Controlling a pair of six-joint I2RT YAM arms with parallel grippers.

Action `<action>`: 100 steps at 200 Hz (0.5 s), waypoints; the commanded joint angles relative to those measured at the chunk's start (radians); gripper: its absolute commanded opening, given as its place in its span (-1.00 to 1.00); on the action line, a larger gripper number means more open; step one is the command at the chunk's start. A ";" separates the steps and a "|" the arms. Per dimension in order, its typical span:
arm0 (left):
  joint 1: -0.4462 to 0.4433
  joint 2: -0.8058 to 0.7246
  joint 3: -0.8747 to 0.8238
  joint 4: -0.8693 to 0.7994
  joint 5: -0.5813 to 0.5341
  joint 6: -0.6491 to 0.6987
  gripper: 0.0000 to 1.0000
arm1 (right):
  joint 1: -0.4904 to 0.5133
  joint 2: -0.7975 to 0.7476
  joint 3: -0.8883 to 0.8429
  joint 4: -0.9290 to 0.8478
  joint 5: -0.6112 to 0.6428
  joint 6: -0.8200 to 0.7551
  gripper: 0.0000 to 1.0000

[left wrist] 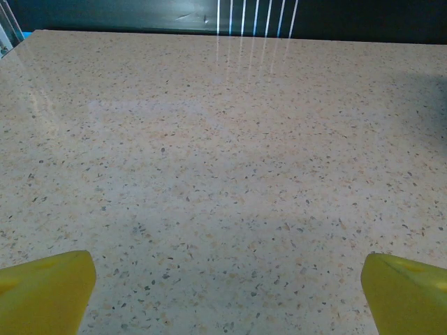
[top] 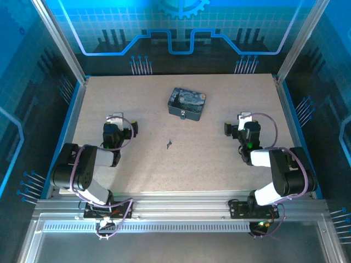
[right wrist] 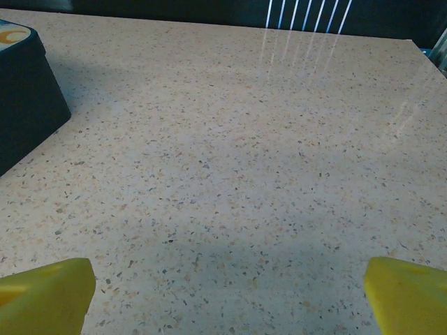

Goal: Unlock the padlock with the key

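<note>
**While both grippers stand released, the key lies loose mid-table**

Though tiny in the top view, the key reads as a thin dark sliver. It lies flat on the bare table, roughly between the two arms, touching nothing. Farther out, the padlock is a small bluish speck against the near wall of the tin. Its shackle is too small to make out, and I can't tell whether it is hooked to the tin or just beside it.

The tin is rectangular with rounded corners, dark blue, with a swirly painted lid. It sits slightly askew toward the far middle of the table. The right wrist view catches its smooth dark side wall at upper left. The key is well apart from the tin, nearer the arms.

The table is beige with a speckled stone look, smooth and glossy, with light streaks by the far edge.

To the key's left is the left gripper. To the tin's right is the right gripper. Both are well apart from key and padlock. In each wrist view, yellow wedge-shaped fingertips sit at the bottom corners, spread wide over bare tabletop, gripping nothing.

Wide bare surface lies all round the key and ahead of both grippers. A blue rim runs down the left and right sides, a metal rail runs along the near edge, and a dark back wall stands beyond the far edge.
</note>
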 commanded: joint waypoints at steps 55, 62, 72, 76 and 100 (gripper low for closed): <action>0.006 -0.014 0.006 0.006 0.020 0.010 0.98 | 0.000 0.001 0.016 0.002 -0.007 -0.012 0.99; 0.006 -0.015 0.006 0.005 0.022 0.010 0.97 | 0.001 0.002 0.017 0.002 -0.007 -0.011 0.99; 0.006 -0.015 0.009 0.001 0.023 0.009 0.98 | 0.001 0.001 0.016 0.002 -0.007 -0.012 0.99; 0.007 -0.014 0.009 0.001 0.023 0.009 0.98 | 0.000 0.001 0.016 0.002 -0.007 -0.012 0.99; 0.007 -0.015 0.009 -0.001 0.025 0.009 0.98 | 0.001 0.001 0.016 0.002 -0.007 -0.011 0.99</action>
